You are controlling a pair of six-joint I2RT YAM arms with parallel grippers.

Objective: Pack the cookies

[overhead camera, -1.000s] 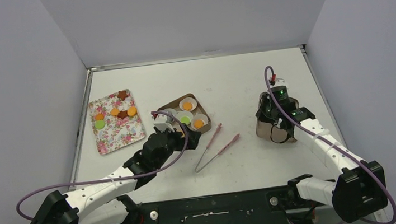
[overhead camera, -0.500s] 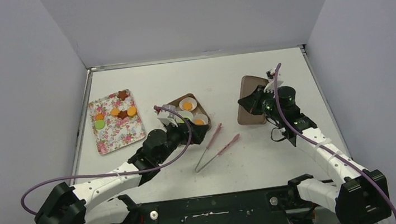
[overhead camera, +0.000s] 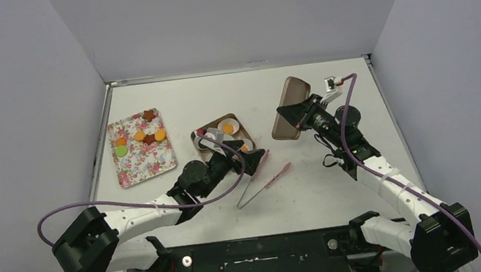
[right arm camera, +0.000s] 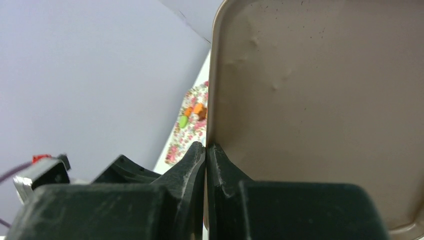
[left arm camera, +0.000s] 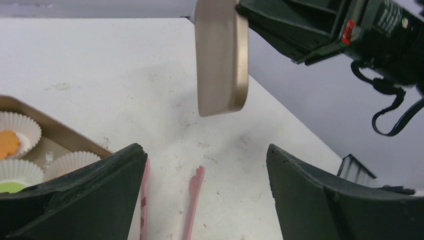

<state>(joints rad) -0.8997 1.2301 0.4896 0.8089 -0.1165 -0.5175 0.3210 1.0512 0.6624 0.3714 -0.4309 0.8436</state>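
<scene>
1. Fingers of the right gripper are pinching the lid aloft — probably for closing the box.
2. Left gripper is gaping beside the tongs.
3. Cookies are sitting in tray and box.

White shells, black joints, looping purple cables and wedge-shaped black fingers on both arms.

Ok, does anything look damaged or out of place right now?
The lid in the shut right pincer shows a few shallow dents near one corner. It is held on edge in the air, off the box. Nothing looks spilled.
</scene>
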